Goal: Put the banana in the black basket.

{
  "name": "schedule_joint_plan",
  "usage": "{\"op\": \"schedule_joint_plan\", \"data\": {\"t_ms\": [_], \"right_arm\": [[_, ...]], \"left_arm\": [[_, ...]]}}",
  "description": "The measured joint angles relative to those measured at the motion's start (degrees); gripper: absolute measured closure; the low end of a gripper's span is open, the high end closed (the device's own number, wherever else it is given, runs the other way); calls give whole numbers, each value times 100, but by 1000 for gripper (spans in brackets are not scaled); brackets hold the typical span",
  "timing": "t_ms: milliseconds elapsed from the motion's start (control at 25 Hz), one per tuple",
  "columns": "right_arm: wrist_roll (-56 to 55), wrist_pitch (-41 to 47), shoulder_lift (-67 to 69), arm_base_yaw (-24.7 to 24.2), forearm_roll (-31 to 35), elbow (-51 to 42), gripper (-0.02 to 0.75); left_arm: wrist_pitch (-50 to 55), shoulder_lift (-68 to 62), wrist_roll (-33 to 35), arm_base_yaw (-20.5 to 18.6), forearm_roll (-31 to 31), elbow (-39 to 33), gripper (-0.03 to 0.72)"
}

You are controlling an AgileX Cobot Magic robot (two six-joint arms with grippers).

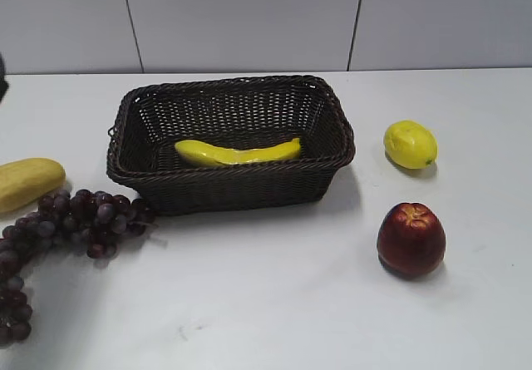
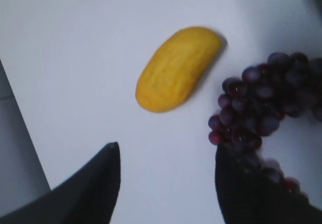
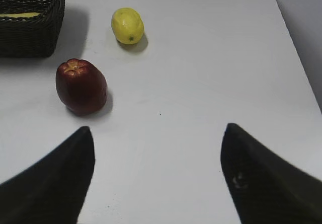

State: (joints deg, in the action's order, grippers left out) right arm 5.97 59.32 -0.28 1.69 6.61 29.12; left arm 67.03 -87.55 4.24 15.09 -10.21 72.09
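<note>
Grapes (image 1: 58, 229) front-left | banana (image 1: 237, 152) in black basket (image 1: 233, 189) | both claws open, well apart

Glossy smooth banana (image 1: 237, 152); dark woven wicker basket (image 1: 229, 189); matt white table (image 1: 291, 303)

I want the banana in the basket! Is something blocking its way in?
Nothing blocks it. The banana already lies inside the black basket. The grapes, apple and lemon sit outside on the table, away from it.
</note>
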Motion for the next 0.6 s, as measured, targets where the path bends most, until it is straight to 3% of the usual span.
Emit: {"op": "schedule_joint_plan", "data": {"t_ms": [120,320,600], "right_arm": [[0,0,0,0,0,0,146],[0,0,0,0,0,0,146],[0,0,0,0,0,0,146]], "left_arm": [[-81,690,7,-645,403,-691,108],[-117,2144,44,-1632,530,-1982,109],[-221,4587,60,-1896,1135,-3374,109]]}}
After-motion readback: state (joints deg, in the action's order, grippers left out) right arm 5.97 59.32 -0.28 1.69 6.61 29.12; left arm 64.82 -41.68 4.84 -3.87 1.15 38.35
